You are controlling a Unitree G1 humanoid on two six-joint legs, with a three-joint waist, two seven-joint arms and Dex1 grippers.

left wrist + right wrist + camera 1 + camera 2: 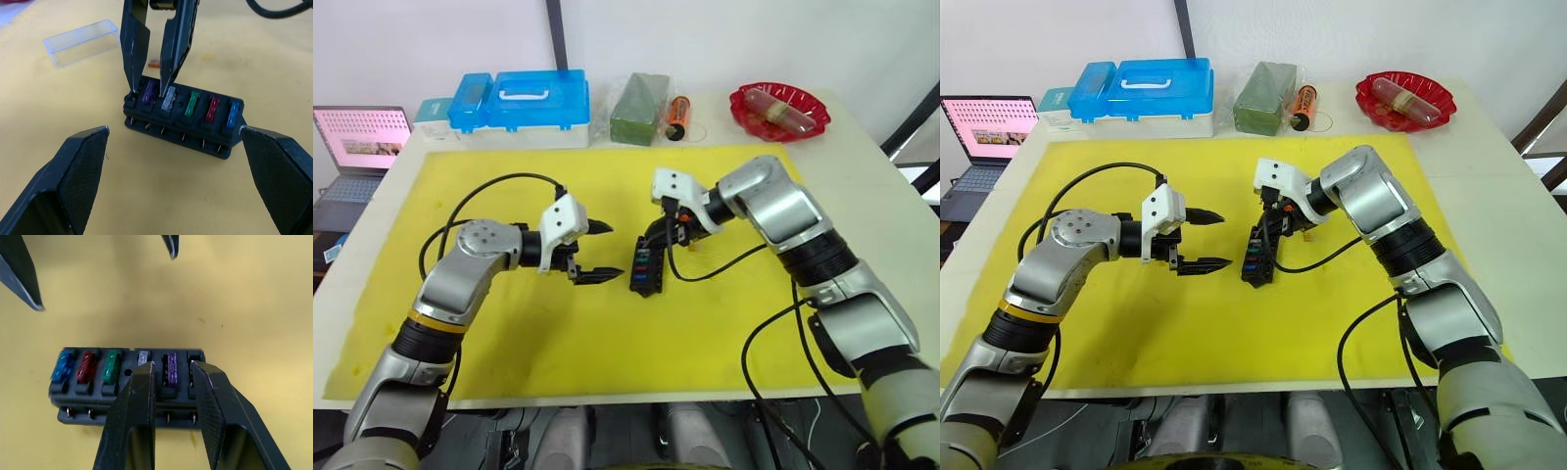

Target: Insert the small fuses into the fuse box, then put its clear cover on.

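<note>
The black fuse box (646, 266) lies on the yellow mat (607, 343) between my grippers. In a row it holds blue (234, 113), red (212, 108), green (192, 104), grey (168, 101) and purple (149, 91) fuses. My right gripper (150, 89) points down onto the box, narrowly open, its tips on either side of the purple fuse. An orange fuse (154, 62) lies loose on the mat just right of the box. The clear cover (80, 41) lies on the mat further back. My left gripper (615, 250) hovers wide open and empty a little to the left of the box.
Along the table's back edge stand blue-lidded storage boxes (524, 98), a bagged green block (639, 108), an orange tube (677, 116) and a red dish (779, 110). A laptop (357, 147) sits off the table's left side.
</note>
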